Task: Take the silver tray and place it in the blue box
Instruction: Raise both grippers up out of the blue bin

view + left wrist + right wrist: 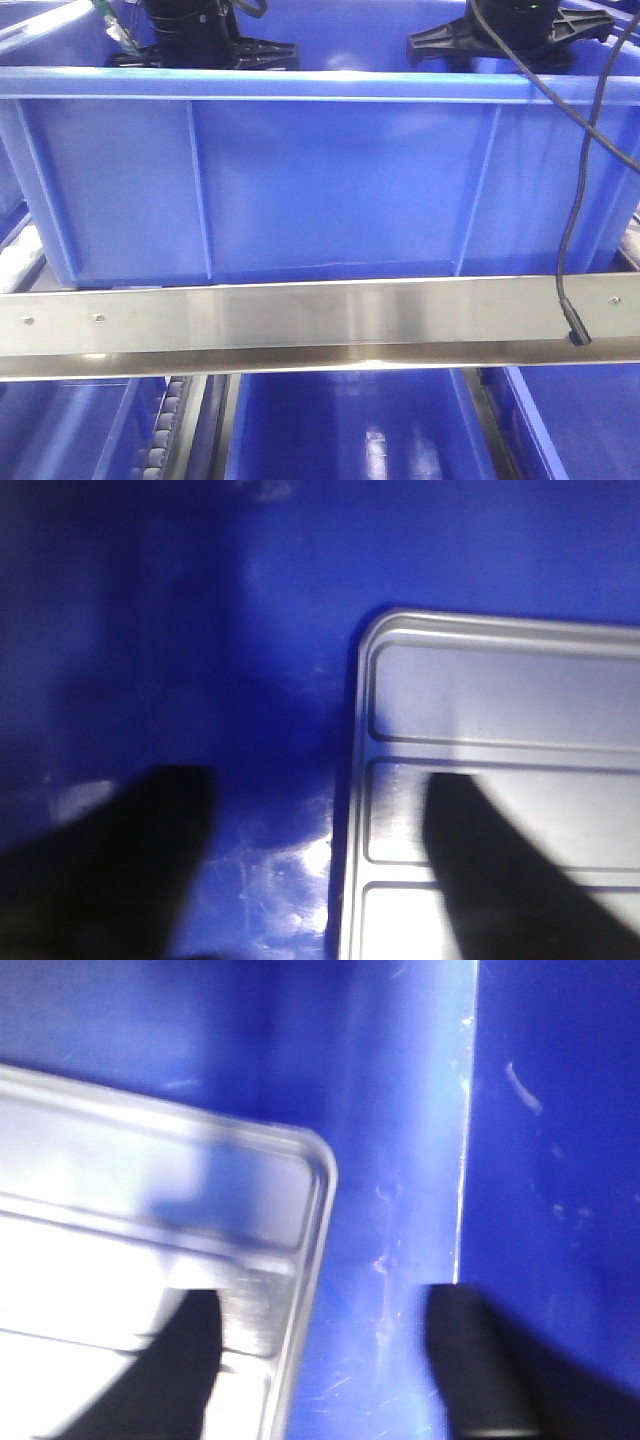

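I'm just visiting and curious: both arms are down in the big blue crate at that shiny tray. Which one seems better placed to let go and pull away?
Hard to separate. Left gripper and right gripper each straddle an end rim of the shiny ridged silver metal tray, jaws spread.

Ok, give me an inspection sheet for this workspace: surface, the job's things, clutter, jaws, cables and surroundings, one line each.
Surface: a steel rail runs across the front, with the blue box standing behind it.
Job's things: the silver tray shows against the blue inside of the box in both wrist views; whether it rests on the floor cannot be told.
Clutter: nothing seen.
Jaws: left gripper open, straddling the tray's rim; right gripper open, straddling the opposite rim; neither clamps it.
Cables: a black cable hangs over the box's right front and dangles loose in front of the rail.
Surroundings: more blue bins below the rail, and a roller track at lower left.
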Motion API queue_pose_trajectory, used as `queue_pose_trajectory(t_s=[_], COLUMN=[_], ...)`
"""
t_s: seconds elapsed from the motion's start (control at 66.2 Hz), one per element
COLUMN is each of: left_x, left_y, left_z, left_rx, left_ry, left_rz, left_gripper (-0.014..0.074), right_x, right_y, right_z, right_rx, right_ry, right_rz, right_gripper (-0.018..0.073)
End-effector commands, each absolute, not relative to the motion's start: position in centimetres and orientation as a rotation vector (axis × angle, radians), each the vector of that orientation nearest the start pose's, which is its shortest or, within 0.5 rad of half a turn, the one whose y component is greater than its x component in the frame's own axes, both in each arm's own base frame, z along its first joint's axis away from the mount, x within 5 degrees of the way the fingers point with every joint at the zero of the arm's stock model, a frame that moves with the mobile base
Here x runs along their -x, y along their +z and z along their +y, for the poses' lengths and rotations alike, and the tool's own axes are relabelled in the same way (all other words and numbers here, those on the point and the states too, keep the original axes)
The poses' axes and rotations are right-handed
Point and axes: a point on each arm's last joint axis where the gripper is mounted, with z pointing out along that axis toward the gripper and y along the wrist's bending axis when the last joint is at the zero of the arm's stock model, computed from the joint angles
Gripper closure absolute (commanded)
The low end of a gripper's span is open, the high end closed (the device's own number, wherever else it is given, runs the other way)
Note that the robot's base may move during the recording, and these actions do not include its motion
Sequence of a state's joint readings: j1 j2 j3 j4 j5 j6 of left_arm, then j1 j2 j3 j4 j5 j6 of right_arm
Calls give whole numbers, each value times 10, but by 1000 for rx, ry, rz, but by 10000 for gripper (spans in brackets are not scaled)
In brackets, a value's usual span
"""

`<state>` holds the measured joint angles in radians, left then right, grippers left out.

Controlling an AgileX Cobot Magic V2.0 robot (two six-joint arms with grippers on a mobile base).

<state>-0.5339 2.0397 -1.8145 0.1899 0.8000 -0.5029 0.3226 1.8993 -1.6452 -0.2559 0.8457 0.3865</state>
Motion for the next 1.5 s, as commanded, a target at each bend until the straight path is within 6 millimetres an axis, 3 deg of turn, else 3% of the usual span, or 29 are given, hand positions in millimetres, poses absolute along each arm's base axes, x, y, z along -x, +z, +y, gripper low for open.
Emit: queue_pose_trajectory(t_s=[0.0, 0.151, 0.317, 0.468, 0.574, 0.634, 0.846, 1.178, 1.48], left_x=[-403, -397, -375, -347, -331, -323, -293, -225, -152], left_y=[322, 351, 397, 433, 444, 443, 429, 394, 383], left_z=[-224, -220, -214, -208, -203, -200, -182, -139, -95], left_rx=[-138, -136, -216, -336, -393, -405, -430, -457, -436], left_ry=[-280, -279, -277, -237, -225, -222, -225, -284, -401], left_rz=[2355, 2327, 2255, 2148, 2120, 2128, 2130, 2061, 1773], left_gripper=[116, 116, 181, 311, 421, 489, 709, 701, 701], right_x=[-406, -395, -369, -337, -322, -312, -283, -223, -154], right_y=[324, 346, 388, 427, 439, 442, 433, 388, 354], right_z=[113, 110, 102, 91, 86, 83, 74, 58, 42], right_rx=[73, 63, 48, 37, 44, 59, 86, 143, 186], right_ry=[-22, -4, 27, 48, 48, 41, 37, 72, 174], right_rz=[2405, 2356, 2264, 2179, 2155, 2147, 2146, 2088, 1840], right_gripper=[-32, 3, 194, 414, 508, 505, 505, 505, 505])
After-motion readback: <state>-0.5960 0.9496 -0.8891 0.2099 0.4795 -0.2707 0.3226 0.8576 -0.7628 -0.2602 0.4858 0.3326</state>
